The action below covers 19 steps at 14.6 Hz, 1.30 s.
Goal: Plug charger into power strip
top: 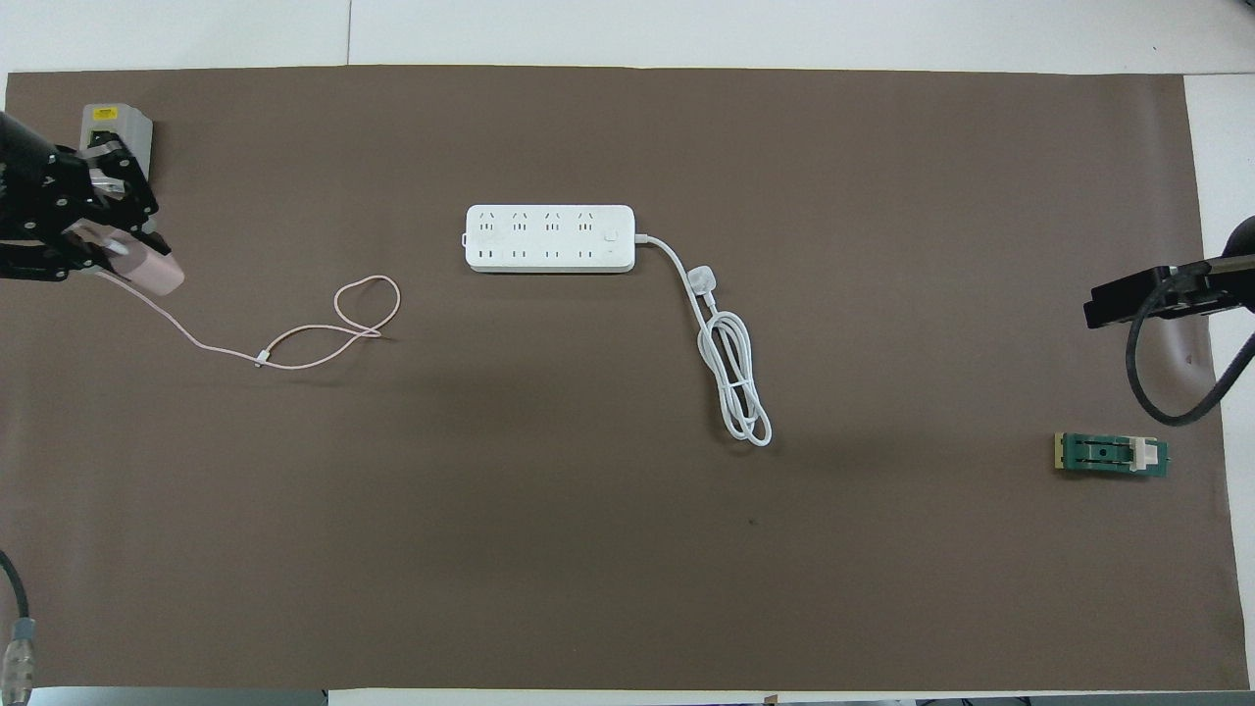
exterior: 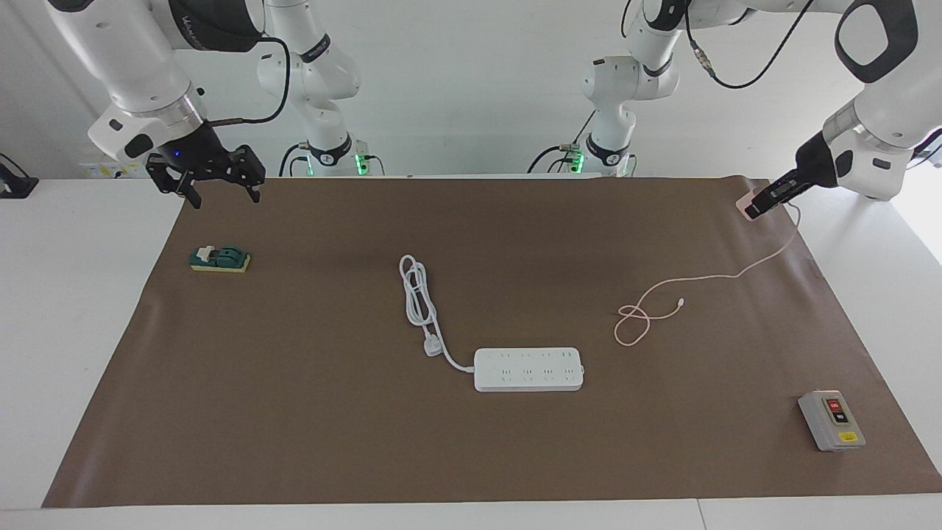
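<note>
While you scan the facing view from nine o'clock across, you first meet the right gripper (exterior: 215, 184), jaws spread wide and empty, waiting in the air above the mat's edge, with a small green block (exterior: 219, 259) on the mat below it. At the centre, toward six o'clock, lies the power strip (exterior: 528, 369), sockets up, its white cord (exterior: 419, 294) coiled nearer the robots. Toward two o'clock, the left gripper (exterior: 758, 204) is clamped on the charger (exterior: 748, 201), raised over the mat's corner, its pink cable (exterior: 662, 309) trailing down to a loop on the mat. A grey switch box (exterior: 831, 419) sits at four o'clock. You look to be in the carry step: next, bring the charger over a socket, prongs down, and mind the cable dragging.
</note>
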Each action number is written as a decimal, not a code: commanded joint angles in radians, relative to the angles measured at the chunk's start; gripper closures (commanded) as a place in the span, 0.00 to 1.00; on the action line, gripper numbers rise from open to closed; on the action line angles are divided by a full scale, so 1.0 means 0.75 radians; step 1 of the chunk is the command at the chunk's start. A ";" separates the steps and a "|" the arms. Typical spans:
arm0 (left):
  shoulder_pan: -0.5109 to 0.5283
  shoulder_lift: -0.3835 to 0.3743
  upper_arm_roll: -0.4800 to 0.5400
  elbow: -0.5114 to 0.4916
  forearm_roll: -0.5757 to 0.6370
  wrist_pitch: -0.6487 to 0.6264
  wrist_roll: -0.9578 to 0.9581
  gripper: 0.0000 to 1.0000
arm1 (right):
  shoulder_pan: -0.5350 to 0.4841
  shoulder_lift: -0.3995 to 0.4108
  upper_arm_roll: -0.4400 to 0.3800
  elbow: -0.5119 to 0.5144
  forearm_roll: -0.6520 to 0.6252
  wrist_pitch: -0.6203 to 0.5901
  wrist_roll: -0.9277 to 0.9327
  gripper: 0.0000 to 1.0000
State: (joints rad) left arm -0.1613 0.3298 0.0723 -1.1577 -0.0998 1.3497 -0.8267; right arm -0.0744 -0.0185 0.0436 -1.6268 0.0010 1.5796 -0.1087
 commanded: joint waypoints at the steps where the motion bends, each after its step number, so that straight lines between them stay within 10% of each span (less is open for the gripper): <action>1: -0.104 0.104 0.012 0.004 0.019 0.149 -0.347 1.00 | -0.032 -0.014 0.018 -0.019 0.017 0.029 0.028 0.00; 19: -0.347 0.203 0.018 -0.391 -0.006 0.830 -1.125 1.00 | -0.040 -0.084 0.015 -0.046 0.066 -0.061 0.053 0.00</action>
State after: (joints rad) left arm -0.3943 0.5176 0.0692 -1.3818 -0.1037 1.9182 -1.6179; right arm -0.0846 -0.0533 0.0438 -1.6289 0.0330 1.5324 -0.0834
